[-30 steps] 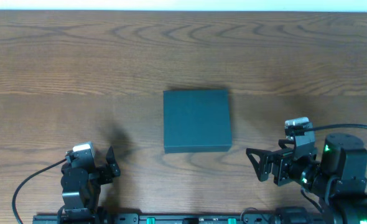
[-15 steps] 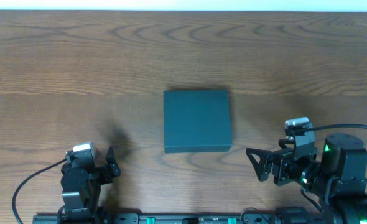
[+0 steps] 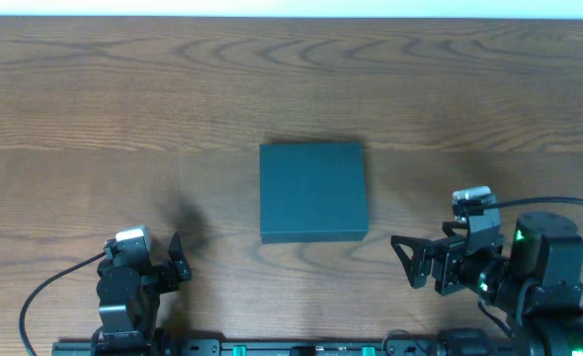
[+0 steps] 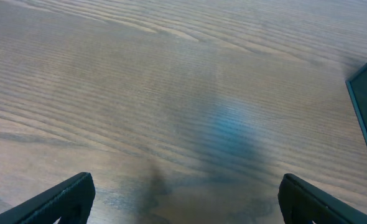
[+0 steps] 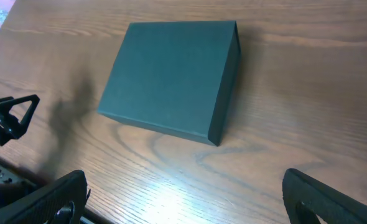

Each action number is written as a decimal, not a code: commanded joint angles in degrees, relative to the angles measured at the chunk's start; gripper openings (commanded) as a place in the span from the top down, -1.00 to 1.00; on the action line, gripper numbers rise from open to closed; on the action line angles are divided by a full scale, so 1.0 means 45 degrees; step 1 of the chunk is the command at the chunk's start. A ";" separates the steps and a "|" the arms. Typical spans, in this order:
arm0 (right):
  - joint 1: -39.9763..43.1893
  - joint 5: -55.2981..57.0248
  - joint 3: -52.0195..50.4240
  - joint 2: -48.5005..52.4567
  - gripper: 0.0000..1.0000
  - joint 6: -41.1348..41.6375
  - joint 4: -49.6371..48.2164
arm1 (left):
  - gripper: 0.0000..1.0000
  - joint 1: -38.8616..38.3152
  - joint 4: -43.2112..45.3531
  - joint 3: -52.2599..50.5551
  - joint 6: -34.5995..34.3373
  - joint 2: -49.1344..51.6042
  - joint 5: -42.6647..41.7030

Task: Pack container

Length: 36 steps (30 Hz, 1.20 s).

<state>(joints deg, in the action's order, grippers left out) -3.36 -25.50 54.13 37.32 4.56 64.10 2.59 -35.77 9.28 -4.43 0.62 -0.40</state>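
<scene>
Overhead view. A closed dark teal container (image 3: 312,192) lies flat near the middle of the wood-grain bench (image 3: 124,99), its lid down and its edges roughly square to the frame. The left pincer (image 3: 180,259) sits at the lower left, well apart from the container. The right pincer (image 3: 402,262) sits at the lower right, jaws spread and empty, pointing left, near the container's lower right corner without touching it.
</scene>
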 commanded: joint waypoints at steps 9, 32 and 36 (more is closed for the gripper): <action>-0.0442 0.3347 -0.1972 -0.2778 -0.99 -0.0651 -0.1724 | -0.90 0.0087 -0.0049 -0.0097 0.0136 -0.0092 0.0185; -0.2395 0.3614 -0.9908 -0.8233 -0.98 -0.0641 -0.4585 | -0.91 0.0087 -0.0049 -0.0097 0.0136 -0.0092 0.0185; -0.2438 0.3614 -0.9908 -0.8228 -0.98 -0.0646 -0.4585 | -0.91 0.0087 -0.0049 -0.0097 0.0136 -0.0092 0.0185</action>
<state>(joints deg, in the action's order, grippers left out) -13.63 -9.34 9.96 0.78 2.33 43.48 2.59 -35.90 9.28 -4.43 0.62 -0.40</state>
